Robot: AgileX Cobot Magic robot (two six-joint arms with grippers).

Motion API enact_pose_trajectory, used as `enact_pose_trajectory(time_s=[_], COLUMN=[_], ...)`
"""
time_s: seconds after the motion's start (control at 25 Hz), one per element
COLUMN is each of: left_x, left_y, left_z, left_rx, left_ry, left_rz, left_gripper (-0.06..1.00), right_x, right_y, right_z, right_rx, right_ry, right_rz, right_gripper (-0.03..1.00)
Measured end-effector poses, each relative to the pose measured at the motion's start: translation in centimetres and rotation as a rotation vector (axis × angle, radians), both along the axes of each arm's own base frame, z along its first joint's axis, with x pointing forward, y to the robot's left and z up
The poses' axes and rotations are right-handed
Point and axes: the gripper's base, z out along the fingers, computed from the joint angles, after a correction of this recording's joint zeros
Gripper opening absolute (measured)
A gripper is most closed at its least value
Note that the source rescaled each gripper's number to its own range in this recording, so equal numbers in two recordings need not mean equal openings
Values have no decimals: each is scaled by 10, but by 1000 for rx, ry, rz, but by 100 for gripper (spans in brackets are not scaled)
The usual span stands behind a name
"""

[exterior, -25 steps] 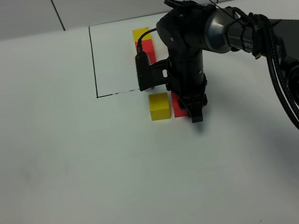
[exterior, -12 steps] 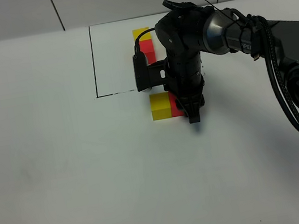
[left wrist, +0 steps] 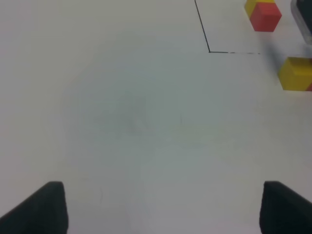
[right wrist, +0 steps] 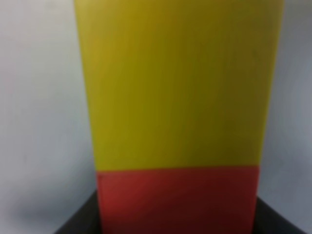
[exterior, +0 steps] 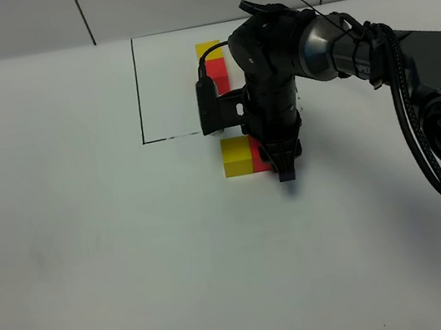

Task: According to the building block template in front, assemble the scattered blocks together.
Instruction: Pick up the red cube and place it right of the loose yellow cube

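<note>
Your right gripper (exterior: 285,166) is clamped on the red cube (right wrist: 178,199), which sits flush against the yellow cube (exterior: 236,155), just outside the template (exterior: 214,66) outline. Your left gripper (left wrist: 161,207) hangs with jaws spread wide over the table (left wrist: 122,122), well apart.

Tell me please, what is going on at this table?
The right end effector grips the loose red cube, which touches the loose yellow cube. The template stands just behind them. The left end effector hovers open over the table, apart from the blocks.
</note>
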Motion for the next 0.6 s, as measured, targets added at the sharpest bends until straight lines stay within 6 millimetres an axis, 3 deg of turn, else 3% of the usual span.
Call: enact_pose_trajectory(time_s=[0.44, 0.52, 0.6], left_x=[0, 0, 0], left_y=[0, 0, 0], left_z=[0, 0, 0], left_rx=[0, 0, 0], left_ry=[0, 0, 0], left_rz=[0, 0, 0], left_gripper=[71, 71, 71], right_x=[0, 0, 1], right_y=[0, 0, 0], right_z=[0, 0, 1], right_rx=[-2, -1, 3], right_ry=[0, -1, -7], right_rz=[4, 6, 7], right_gripper=[1, 7, 22])
